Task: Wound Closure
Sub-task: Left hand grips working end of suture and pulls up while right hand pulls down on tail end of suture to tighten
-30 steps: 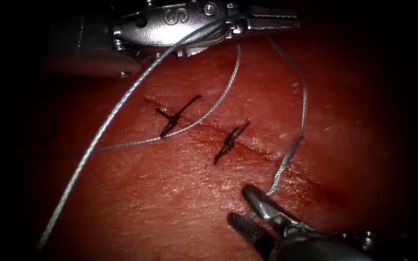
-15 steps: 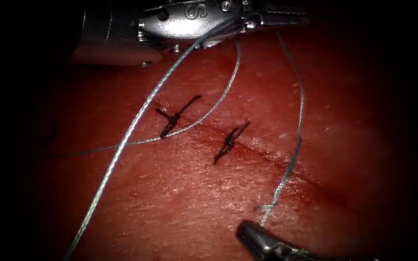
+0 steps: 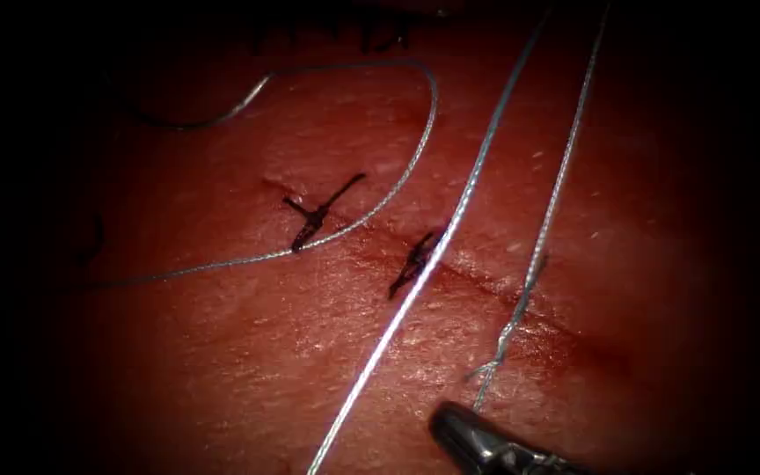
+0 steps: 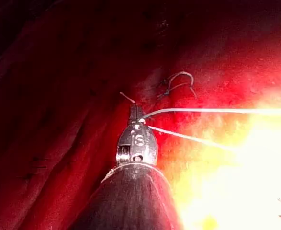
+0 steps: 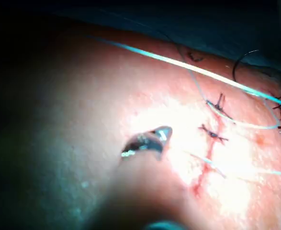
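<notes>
Item: right tool (image 3: 456, 427), low in the endoscope view, below the cut. Its jaws look pressed together, and the short end of the thread (image 3: 534, 264) runs down through a twist (image 3: 492, 369) straight into them; I judge it held. Item: left tool (image 4: 135, 114), seen in its wrist view, jaws closed on the thread, two strands leaving them tight and nearly straight. Item: needle (image 3: 195, 120), as I take the darker curved piece ending the slack loop to be. It lies on the tissue (image 3: 248, 352) left of the cut, in neither tool, not in the tissue. Item: two dark finished stitches (image 3: 318, 211), (image 3: 415, 259). The long taut strand crosses the second; the slack loop lies across the first. Step, by my judgement: a throw being drawn down where the thread enters the cut. Handling: I would pull evenly with both tools, opposite ways, low to the tissue, and watch that the twist slides down rather than locking high. Room: open tissue lower left. The field goes dark toward every edge, and the left tool works out there, so I would go slowly.
</notes>
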Controlling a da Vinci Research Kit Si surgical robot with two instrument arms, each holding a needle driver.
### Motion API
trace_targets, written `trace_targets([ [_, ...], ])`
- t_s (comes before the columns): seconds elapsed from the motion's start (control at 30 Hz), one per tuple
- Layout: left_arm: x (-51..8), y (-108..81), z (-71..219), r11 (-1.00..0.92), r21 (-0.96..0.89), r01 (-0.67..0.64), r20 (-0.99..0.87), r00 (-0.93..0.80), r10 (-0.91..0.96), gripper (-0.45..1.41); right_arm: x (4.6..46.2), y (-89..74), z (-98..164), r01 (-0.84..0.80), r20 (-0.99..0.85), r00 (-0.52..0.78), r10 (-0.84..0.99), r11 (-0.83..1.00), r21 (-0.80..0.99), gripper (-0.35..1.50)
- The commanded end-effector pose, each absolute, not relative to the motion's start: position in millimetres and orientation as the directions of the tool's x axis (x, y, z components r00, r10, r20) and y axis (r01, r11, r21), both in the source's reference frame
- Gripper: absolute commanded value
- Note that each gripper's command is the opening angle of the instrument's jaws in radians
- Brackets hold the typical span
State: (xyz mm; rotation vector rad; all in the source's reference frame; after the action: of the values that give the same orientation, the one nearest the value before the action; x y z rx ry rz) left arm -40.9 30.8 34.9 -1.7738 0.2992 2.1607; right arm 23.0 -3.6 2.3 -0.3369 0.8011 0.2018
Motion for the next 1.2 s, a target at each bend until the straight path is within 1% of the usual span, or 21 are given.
trace_targets([
  [0.03, -41.5, 31.6, 36.2, -0.923, -0.034, -0.384, -0.978, -0.177, 0.110, -0.45, 23.9, -5.0, 2.7, -0.299, -0.732, 0.679, 0.046, 0.929, -0.219, -0.35],
  [0.27, -41.8, 34.9, 39.7, -0.906, 0.000, -0.423, -0.976, -0.196, 0.091, -0.45, 24.6, -6.5, 1.7, -0.288, -0.734, 0.678, 0.048, 0.935, -0.205, -0.35],
  [0.47, -43.2, 36.2, 41.2, -0.898, 0.016, -0.440, -0.974, -0.212, 0.086, -0.45, 24.9, -7.6, 1.8, -0.275, -0.725, 0.687, 0.055, 0.942, -0.189, -0.35],
  [0.73, -44.6, 36.7, 43.7, -0.901, 0.038, -0.431, -0.974, -0.218, 0.063, -0.45, 25.4, -8.9, 2.1, -0.264, -0.713, 0.698, 0.061, 0.948, -0.177, -0.35],
  [0.93, -44.4, 36.2, 45.2, -0.902, 0.021, -0.432, -0.974, -0.213, 0.079, -0.45, 26.0, -10.1, 2.5, -0.252, -0.705, 0.706, 0.058, 0.952, -0.174, -0.35],
  [1.1, -43.8, 35.1, 44.8, -0.906, -0.054, -0.419, -0.975, -0.171, 0.138, -0.45, 25.8, -9.3, 2.5, -0.253, -0.703, 0.708, 0.063, 0.953, -0.169, -0.35],
  [1.2, -42.9, 33.8, 42.6, -0.915, -0.086, -0.393, -0.978, -0.144, 0.153, -0.45, 25.2, -8.6, 2.6, -0.296, -0.734, 0.675, 0.071, 0.938, -0.181, -0.35],
])
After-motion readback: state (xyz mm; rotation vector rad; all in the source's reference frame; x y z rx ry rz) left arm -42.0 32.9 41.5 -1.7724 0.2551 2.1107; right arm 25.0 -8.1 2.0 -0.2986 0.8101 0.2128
